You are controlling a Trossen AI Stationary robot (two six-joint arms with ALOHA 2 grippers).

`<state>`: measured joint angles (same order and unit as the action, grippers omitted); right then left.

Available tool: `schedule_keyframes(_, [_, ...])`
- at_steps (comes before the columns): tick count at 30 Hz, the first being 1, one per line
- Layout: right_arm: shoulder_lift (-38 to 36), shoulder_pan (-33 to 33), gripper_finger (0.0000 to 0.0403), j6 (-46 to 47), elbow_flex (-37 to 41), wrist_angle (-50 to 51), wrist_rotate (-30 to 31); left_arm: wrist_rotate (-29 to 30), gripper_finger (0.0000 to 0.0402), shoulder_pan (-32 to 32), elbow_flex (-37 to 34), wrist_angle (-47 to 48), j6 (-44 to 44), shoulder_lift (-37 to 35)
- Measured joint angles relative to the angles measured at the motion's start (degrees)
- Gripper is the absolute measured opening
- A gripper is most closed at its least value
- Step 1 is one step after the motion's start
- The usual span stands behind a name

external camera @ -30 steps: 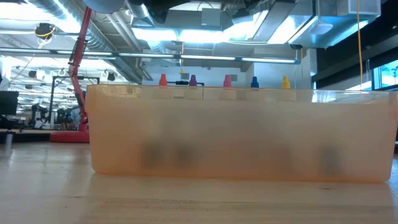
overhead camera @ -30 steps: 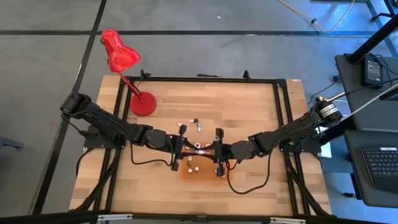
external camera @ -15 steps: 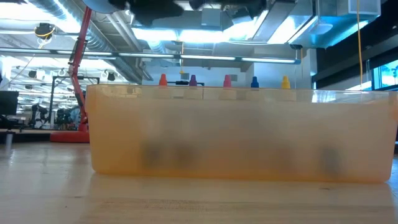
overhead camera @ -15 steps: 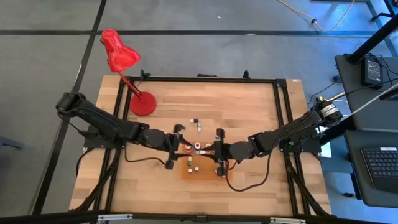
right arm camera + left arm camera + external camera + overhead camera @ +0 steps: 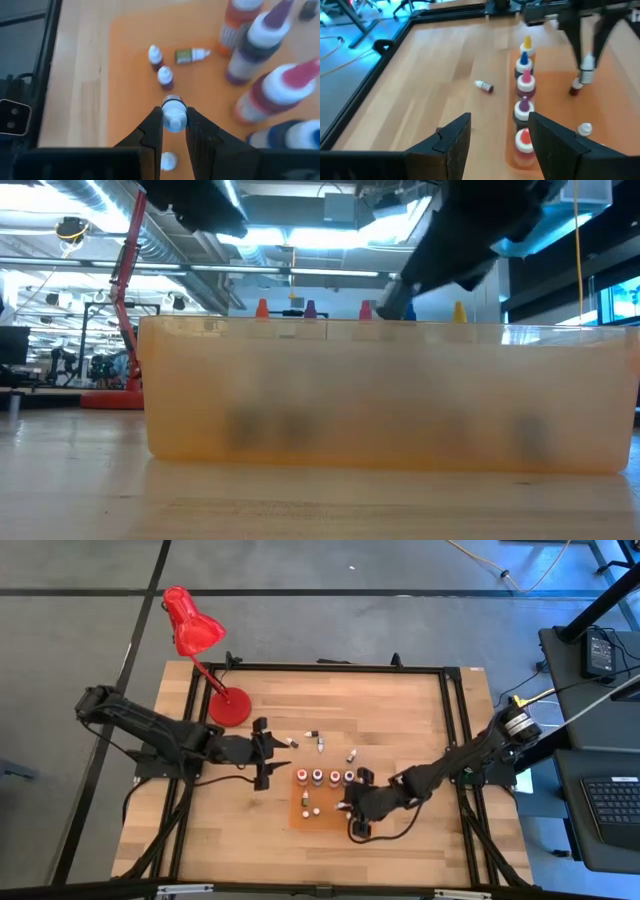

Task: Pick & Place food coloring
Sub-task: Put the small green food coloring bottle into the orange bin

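Observation:
An orange box point(image 5: 330, 822) lies at the table's middle, toward the near edge. A row of taller food coloring bottles point(image 5: 325, 777) stands along its far edge, and small white-capped ones point(image 5: 165, 76) stand on it, with a green one point(image 5: 191, 55) on its side. My right gripper point(image 5: 347, 806) hangs over the box's right part, shut on a small white-capped bottle point(image 5: 174, 114). My left gripper point(image 5: 262, 752) is open and holds nothing; it is left of the box, pointing along the row point(image 5: 522, 110). My right gripper pinches the small bottle between its two fingertips point(image 5: 155, 125) at the white cap and the dark ring under it point(image 5: 174, 104). The fingers slant down from the table's right side. The cap faces back toward the wrist; whether the bottle's base touches the box I cannot tell.
Loose small bottles point(image 5: 320, 745) lie on the bare wood beyond the box, one point(image 5: 484, 86) close to the row. A red desk lamp point(image 5: 230, 705) stands at the far left. A black frame point(image 5: 455, 740) borders the table.
My left gripper has drawn back from the box toward the table's left edge, uncovering the row of taller bottles. My right gripper has sunk toward the near edge over the box and rolled its wrist.

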<state>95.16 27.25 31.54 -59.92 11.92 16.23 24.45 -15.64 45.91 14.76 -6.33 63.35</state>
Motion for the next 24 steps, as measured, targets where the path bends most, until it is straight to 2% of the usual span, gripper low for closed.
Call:
schedule_keyframes(7, [2.4, 1.3, 0.0067, 6.2, -0.9, 1.7, -0.1, -0.1, 0.0191, 2.6, 0.0, 2.9, -2.0, 0.4])
schedule_keyframes(10, [4.5, 1.5, 0.0067, 7.0, -6.1, 7.6, -0.8, -0.1, 0.0193, 3.2, 0.0, 3.8, -2.1, 0.4])
schedule_keyframes(15, [10.4, 1.7, 0.0067, 8.9, -17.2, 22.9, -0.9, -0.1, 0.0193, 4.2, 0.0, 6.0, -3.1, 0.4])
schedule_keyframes(19, [15.1, 0.9, 0.0067, 10.0, -23.0, 27.4, -1.9, -0.5, 0.0191, 4.8, 0.0, 8.9, -3.9, 0.4])
schedule_keyframes(24, [19.6, -0.2, 0.0073, 10.2, -26.2, 28.4, -5.0, -0.7, 0.0193, 5.3, 0.0, 11.2, -5.7, 0.4])
